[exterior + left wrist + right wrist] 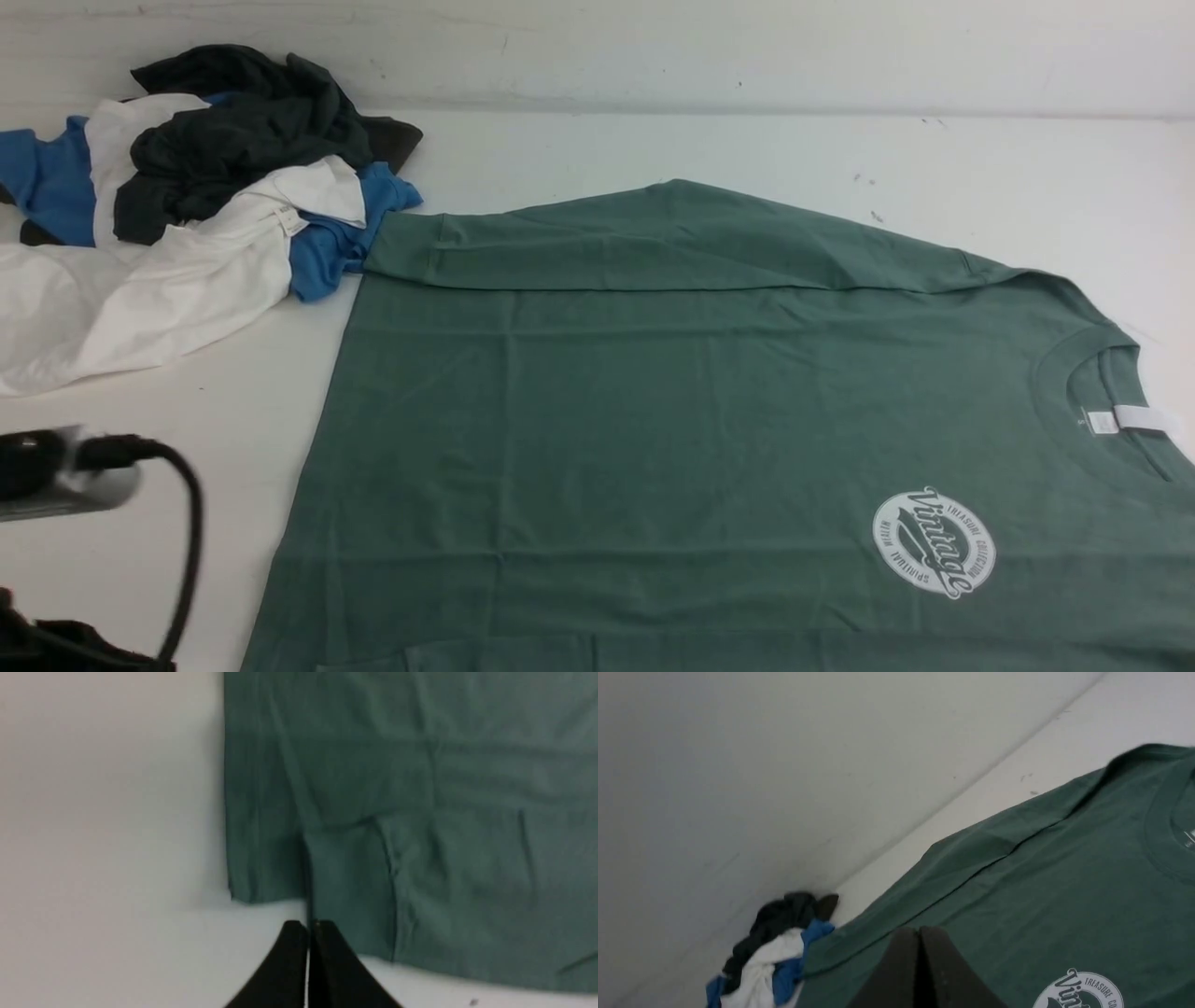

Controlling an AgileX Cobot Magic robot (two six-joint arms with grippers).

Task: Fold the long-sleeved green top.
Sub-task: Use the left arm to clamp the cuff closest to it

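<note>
**Laid out flat, nothing gripped**

The green top [653,420] lies spread front-up on the white table [233,401], just right of the clothes pile [187,196]. Its far sleeve [653,238] is folded along the far edge, and the sleeve end touches the pile's blue piece. The collar end points away from the pile, with the white neck tag [1134,418] and round white logo [934,541] on that side.

Left gripper [308,926]: fingers pressed together, holding nothing. The tips are at the top's near edge, on the robot's side of the pile. This view is blurry, so the layer by the tips is possibly the near sleeve.

Right gripper [920,931]: fingers together, empty, over the top's body, with the pile well beyond it.

The pile is bunched black, white and blue clothes.
</note>
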